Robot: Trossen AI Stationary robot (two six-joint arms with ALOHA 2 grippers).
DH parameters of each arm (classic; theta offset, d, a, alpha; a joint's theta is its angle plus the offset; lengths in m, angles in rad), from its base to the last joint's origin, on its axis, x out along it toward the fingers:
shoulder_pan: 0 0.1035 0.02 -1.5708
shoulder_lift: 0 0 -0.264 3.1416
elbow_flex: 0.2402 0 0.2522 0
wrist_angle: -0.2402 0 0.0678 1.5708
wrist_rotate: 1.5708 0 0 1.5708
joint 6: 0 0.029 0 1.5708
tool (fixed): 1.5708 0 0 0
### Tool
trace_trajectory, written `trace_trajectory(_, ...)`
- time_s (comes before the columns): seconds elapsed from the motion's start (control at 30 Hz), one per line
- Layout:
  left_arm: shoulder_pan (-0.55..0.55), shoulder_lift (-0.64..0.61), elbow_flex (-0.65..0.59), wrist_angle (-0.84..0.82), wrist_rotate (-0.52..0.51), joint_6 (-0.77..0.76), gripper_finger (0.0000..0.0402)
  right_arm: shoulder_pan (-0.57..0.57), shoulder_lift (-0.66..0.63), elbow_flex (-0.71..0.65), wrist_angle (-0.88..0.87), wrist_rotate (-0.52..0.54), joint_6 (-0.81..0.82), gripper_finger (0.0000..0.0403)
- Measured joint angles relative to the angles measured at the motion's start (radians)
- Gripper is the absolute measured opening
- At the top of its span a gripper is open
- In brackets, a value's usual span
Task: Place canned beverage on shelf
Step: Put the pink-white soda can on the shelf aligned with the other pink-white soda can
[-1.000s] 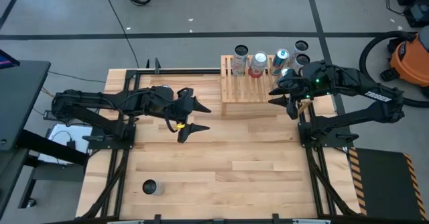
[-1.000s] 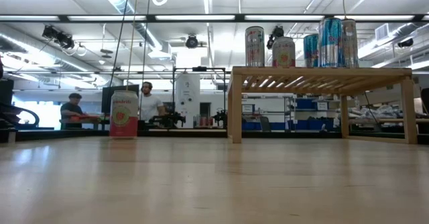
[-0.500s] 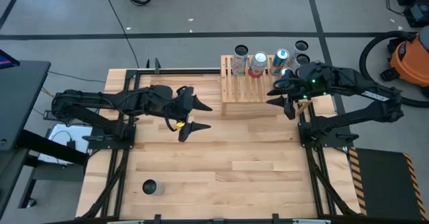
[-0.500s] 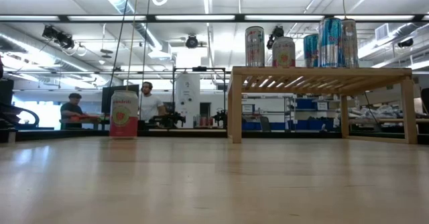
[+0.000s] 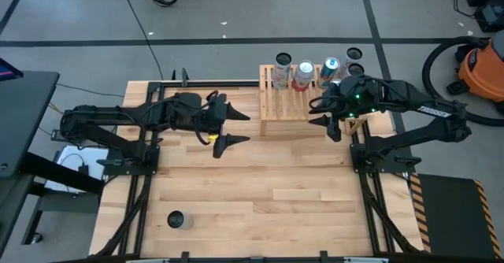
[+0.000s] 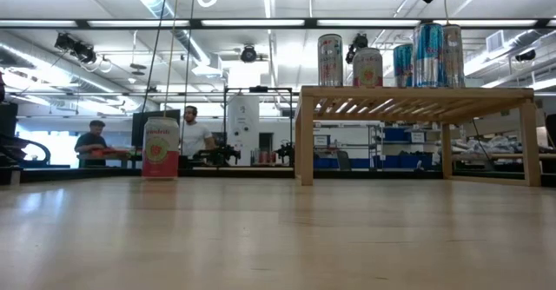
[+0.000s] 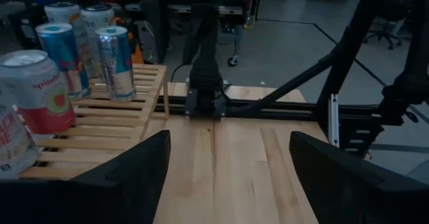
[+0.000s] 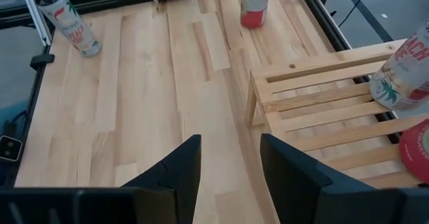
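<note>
Cans [image 5: 305, 75] stand upright in a row along the far edge of the slatted wood shelf [image 5: 290, 104], at the desk's [image 5: 252, 192] far right. Right claw [image 5: 321, 112] hovers w/ fingers spread & empty above the shelf's right end, near the blue cans; left claw [image 5: 235, 127], also spread & empty, hangs over mid-desk just left of the shelf. One more can [image 5: 177, 220] stands alone near the desk's front left.
</note>
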Motion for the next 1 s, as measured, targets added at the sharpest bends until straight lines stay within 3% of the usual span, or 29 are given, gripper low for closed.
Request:
trace_trajectory(0.33, 0.052, 0.000, 0.000, -0.005, 0.050, -0.024, 0.0394, 0.000, 0.004, 0.000, 0.000, -0.001, 0.018, 0.0162)
trace_trajectory(0.8, 0.060, 0.011, -0.001, 0.001, 0.062, -0.024, 0.0391, 0.000, 0.005, 0.000, 0.000, -0.003, 0.030, 0.0162)
trace_trajectory(1.0, 0.060, 0.011, 0.000, 0.032, -0.003, -0.089, 0.0390, 0.000, 0.005, 0.000, 0.000, -0.003, 0.030, 0.0162)
